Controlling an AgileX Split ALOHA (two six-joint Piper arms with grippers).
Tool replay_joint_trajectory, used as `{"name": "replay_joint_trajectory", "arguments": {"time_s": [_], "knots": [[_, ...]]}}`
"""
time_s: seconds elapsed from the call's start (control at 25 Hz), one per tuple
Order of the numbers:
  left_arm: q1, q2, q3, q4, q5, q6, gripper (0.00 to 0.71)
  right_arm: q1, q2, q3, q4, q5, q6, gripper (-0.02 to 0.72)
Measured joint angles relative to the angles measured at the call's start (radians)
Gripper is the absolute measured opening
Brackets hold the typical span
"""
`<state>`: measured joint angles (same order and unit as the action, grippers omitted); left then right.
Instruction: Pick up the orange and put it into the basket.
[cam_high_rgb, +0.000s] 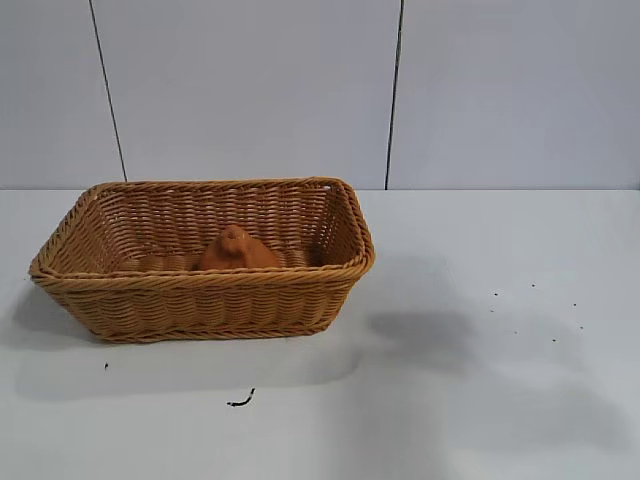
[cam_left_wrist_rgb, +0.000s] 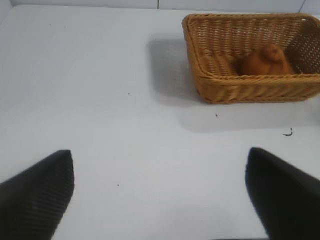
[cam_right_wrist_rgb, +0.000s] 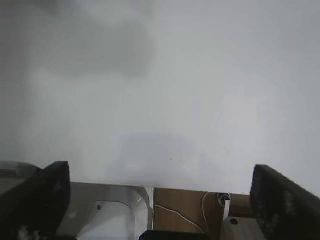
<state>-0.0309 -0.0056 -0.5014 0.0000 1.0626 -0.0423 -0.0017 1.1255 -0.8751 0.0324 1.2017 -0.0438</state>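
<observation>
Wicker basket (cam_high_rgb: 200, 300) holds one orange (cam_high_rgb: 236, 250); left claw (cam_left_wrist_rgb: 160, 192) and right claw (cam_right_wrist_rgb: 160, 200) wide.

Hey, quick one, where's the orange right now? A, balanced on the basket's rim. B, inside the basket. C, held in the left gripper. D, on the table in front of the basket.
B: the orange sits on the floor of the wicker basket, below its rim, and both the left gripper and the right gripper are open and empty.
</observation>
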Motion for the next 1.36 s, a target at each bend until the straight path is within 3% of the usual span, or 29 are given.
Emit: {"name": "replay_joint_trajectory", "arguments": {"time_s": [0.24, 0.48, 0.96, 1.36], "knots": [[0.0, 0.0, 0.0, 0.0, 0.0, 0.0, 0.666, 0.0, -0.324, 0.247, 0.014, -0.13, -0.001, 0.675], [0.0, 0.0, 0.0, 0.0, 0.0, 0.0, 0.666, 0.0, -0.655, 0.375, 0.016, -0.181, -0.004, 0.675], [0.0, 0.0, 0.0, 0.0, 0.0, 0.0, 0.666, 0.0, -1.109, 0.382, 0.02, -0.184, -0.007, 0.675], [0.0, 0.0, 0.0, 0.0, 0.001, 0.0, 0.666, 0.002, -1.129, 0.383, 0.022, -0.184, -0.008, 0.675]]}}
